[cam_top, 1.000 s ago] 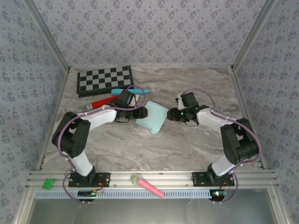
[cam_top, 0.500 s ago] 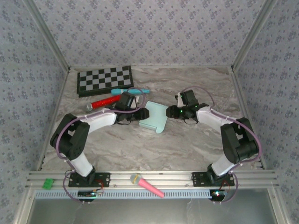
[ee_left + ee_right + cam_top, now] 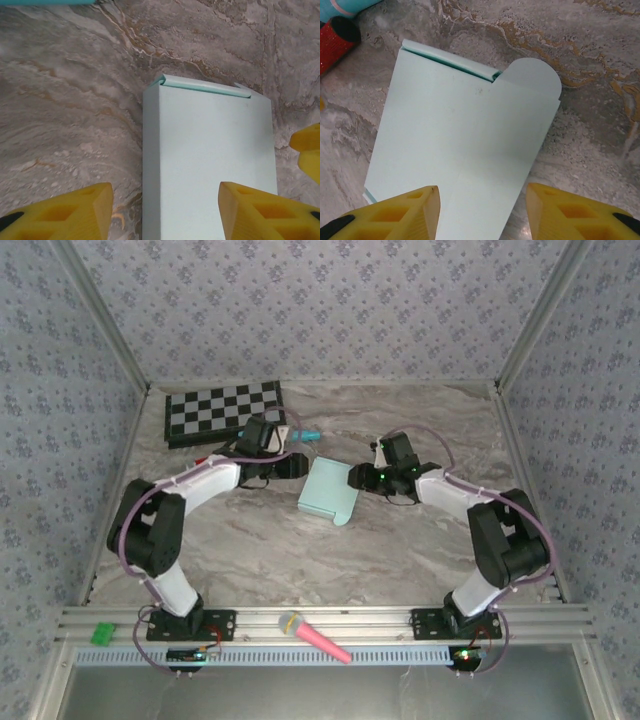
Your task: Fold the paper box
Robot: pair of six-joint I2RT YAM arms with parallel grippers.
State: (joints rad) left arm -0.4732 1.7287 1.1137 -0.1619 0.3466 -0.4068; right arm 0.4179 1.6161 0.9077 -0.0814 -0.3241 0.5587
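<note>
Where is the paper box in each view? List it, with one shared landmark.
Top external: the paper box lies flat at mid-table.
Left wrist: lower centre-right, running off the bottom edge.
Right wrist: centre, its rounded flap at upper right.
Shared landmark: the veined marble table beneath it.

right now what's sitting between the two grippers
The paper box lies on the table between the left gripper and right gripper, in the top external view.

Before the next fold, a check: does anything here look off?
The paper box lies flat on the table with one rounded flap sticking out untucked at its end. A pink microphone-like item lies on the front rail, not on the table.
</note>
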